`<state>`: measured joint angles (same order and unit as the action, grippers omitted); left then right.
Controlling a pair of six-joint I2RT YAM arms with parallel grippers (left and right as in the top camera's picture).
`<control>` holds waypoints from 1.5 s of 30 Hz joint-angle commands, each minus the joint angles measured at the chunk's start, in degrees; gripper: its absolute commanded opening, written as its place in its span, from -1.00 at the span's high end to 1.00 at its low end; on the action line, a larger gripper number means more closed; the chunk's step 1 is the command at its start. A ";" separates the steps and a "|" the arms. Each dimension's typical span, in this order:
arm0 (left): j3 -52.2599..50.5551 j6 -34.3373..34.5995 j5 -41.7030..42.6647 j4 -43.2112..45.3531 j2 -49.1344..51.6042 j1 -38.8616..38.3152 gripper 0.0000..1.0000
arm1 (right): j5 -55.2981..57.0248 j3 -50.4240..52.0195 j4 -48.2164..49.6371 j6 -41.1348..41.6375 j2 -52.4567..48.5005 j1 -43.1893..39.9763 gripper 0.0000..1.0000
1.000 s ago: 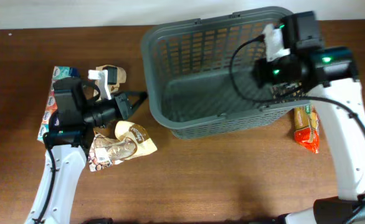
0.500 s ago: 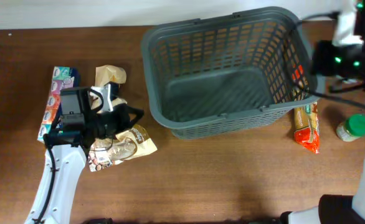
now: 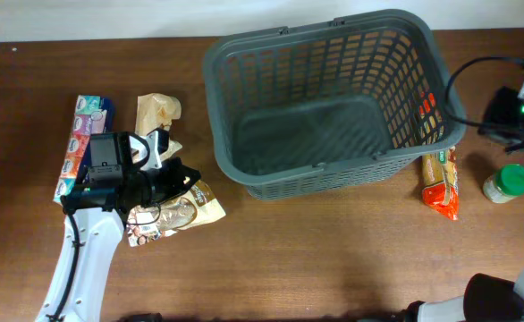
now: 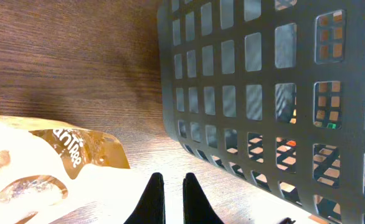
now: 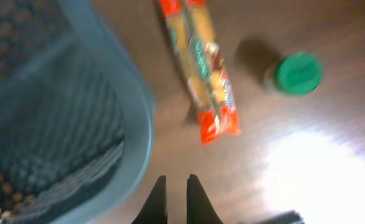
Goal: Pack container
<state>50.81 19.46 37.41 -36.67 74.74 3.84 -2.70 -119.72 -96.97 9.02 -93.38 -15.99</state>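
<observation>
The container, a large dark grey slotted basket (image 3: pixel 325 98), stands at the back centre of the table with nothing inside. It also shows in the left wrist view (image 4: pixel 270 93) and the right wrist view (image 5: pixel 58 124). My left gripper (image 3: pixel 190 175) is shut and empty, low over the table just left of the basket, beside tan snack bags (image 3: pixel 174 211). In its wrist view the fingers (image 4: pixel 170 190) hold nothing. My right gripper (image 5: pixel 174 190) is shut and empty, above the table right of the basket. Its arm (image 3: pixel 517 112) sits at the frame's right edge.
An orange-red packet (image 3: pixel 441 183) lies right of the basket, also in the right wrist view (image 5: pixel 201 68). A green-lidded jar (image 3: pixel 509 182) stands beside it. A colourful box (image 3: pixel 83 143) and a tan bag (image 3: pixel 157 112) lie at the left.
My right arm has swung from above the basket out past its right side, uncovering the green-lidded jar. My left gripper has drawn back a little from the basket toward the snack bags.
</observation>
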 commanded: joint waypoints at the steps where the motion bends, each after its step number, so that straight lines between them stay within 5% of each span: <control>1: 0.68 -1.14 -0.44 -0.04 0.42 0.07 0.96 | -2.91 5.01 -0.35 0.26 0.07 -0.15 0.92; 11: 0.68 -1.14 -1.86 -0.04 0.42 0.07 0.96 | -8.11 11.89 -0.35 -2.78 0.11 0.66 0.93; 18: 0.68 -1.14 -1.62 -0.07 0.42 0.07 0.97 | -8.09 11.89 0.39 -2.51 0.11 8.83 0.93; 34: 0.68 -0.59 19.10 -4.76 0.42 -8.96 0.96 | -8.11 11.91 1.38 -1.44 0.11 11.17 0.92; 45: 0.68 2.23 20.33 0.76 0.42 -11.93 0.96 | -8.15 11.89 1.33 -1.42 0.11 11.17 0.92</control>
<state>50.81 20.34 56.40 -39.29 74.74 -7.92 -10.07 -108.09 -95.79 7.44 -93.45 -5.19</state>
